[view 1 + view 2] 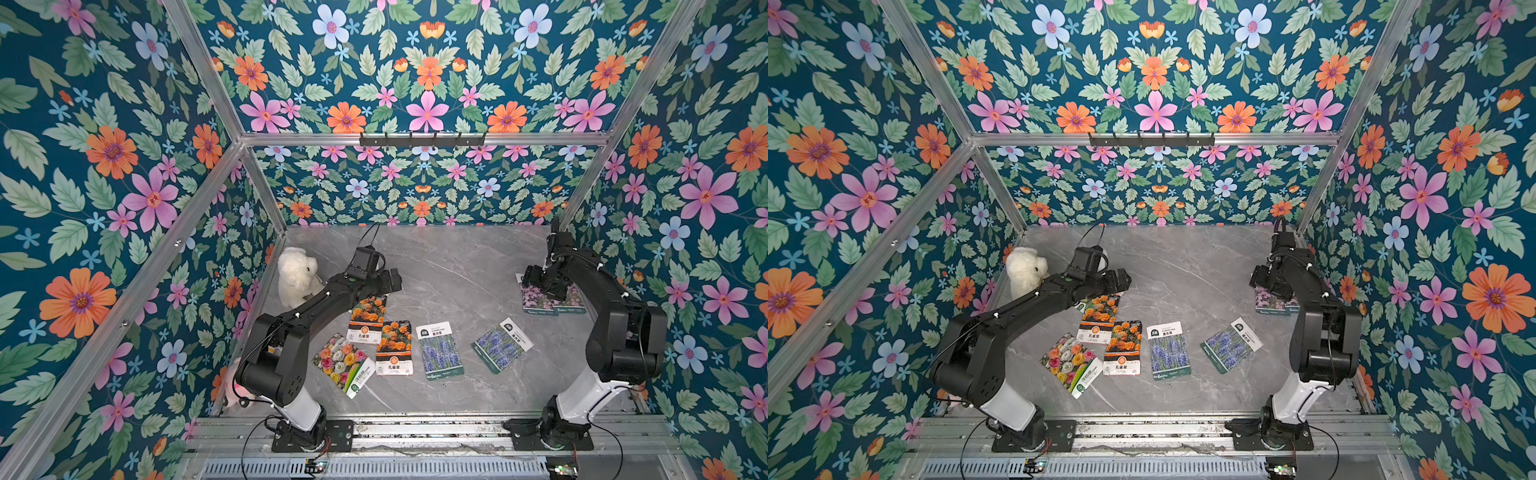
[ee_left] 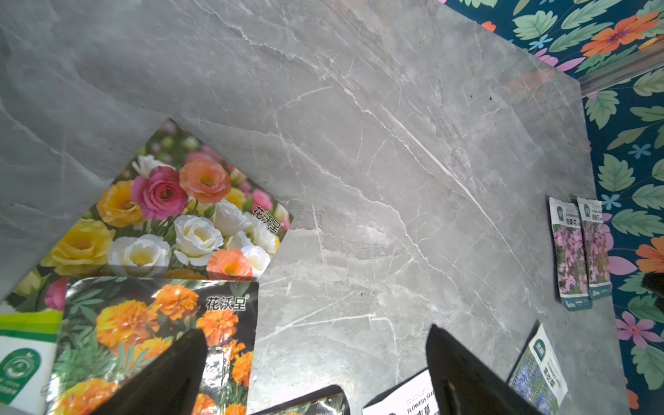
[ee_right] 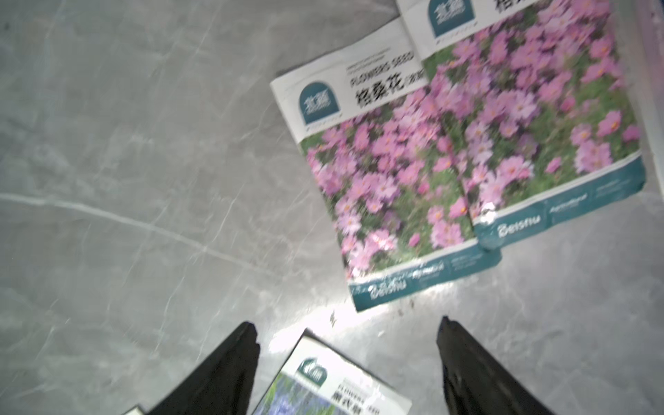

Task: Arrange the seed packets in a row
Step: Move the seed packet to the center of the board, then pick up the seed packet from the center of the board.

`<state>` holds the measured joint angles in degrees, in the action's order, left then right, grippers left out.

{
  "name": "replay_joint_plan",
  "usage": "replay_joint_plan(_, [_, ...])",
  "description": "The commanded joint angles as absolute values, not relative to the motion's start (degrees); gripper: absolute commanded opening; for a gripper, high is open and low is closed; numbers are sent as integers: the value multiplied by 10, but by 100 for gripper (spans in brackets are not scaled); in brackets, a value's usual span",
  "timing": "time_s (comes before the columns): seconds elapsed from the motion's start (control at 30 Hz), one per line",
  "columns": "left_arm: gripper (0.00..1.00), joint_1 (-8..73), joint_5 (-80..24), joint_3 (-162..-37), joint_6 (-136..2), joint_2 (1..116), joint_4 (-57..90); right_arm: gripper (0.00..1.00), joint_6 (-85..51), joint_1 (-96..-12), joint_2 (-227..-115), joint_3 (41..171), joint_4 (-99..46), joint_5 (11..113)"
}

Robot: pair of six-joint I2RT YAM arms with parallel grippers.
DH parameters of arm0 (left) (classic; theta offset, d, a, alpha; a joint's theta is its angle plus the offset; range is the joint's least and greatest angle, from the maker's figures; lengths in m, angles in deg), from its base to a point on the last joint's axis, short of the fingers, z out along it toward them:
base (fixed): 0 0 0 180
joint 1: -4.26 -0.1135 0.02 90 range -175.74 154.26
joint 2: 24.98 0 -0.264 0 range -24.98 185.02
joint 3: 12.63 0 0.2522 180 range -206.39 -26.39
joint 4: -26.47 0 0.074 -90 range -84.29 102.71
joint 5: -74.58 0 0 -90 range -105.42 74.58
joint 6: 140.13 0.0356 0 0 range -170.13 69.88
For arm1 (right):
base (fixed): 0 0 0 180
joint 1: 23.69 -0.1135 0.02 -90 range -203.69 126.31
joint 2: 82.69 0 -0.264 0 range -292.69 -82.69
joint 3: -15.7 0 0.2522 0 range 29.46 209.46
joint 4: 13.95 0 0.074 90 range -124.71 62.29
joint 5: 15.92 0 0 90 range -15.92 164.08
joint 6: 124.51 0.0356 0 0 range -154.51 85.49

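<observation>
Seed packets lie on the grey table (image 1: 449, 266). A multicolour packet (image 1: 343, 365), two marigold packets (image 1: 366, 319) (image 1: 394, 348) and two lavender packets (image 1: 440, 351) (image 1: 503, 344) sit along the front. Two overlapping pink packets (image 1: 540, 301) (image 3: 388, 187) lie at the right wall. My left gripper (image 1: 395, 282) (image 2: 318, 332) hangs open over bare table beside a marigold packet (image 2: 154, 341), which overlaps another multicolour packet (image 2: 169, 215). My right gripper (image 1: 530, 276) (image 3: 347, 323) is open by the pink packets and holds nothing. The tilted lavender packet (image 3: 334, 388) lies on the table below it.
A white plush toy (image 1: 295, 276) sits at the back left against the floral wall. Something pink (image 1: 230, 388) lies behind the left arm's base. Floral walls close three sides, and an aluminium rail (image 1: 415, 428) runs along the front edge.
</observation>
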<state>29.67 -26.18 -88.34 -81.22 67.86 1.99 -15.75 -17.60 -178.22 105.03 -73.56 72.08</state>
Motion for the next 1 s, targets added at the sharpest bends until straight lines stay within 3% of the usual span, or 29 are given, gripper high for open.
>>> replay_joint_plan(0.0, [100, 298, -286, -884, -801, 681, 43, 83, -106, -191, -1729, 1012, -756, 709])
replay_joint_plan(0.23, [98, 340, -317, -881, -806, 689, 55, 82, -26, -203, -1604, 874, -734, 660])
replay_joint_plan(0.5, [86, 452, -382, -891, -857, 753, 128, 77, 64, -233, -1478, 702, -691, 594])
replay_joint_plan(0.77, [67, 526, -435, -957, -892, 859, 160, 55, 73, -233, -1486, 645, -615, 562])
replay_joint_plan(0.97, [52, 540, -475, -988, -920, 908, 149, 49, 64, -234, -1523, 646, -580, 586])
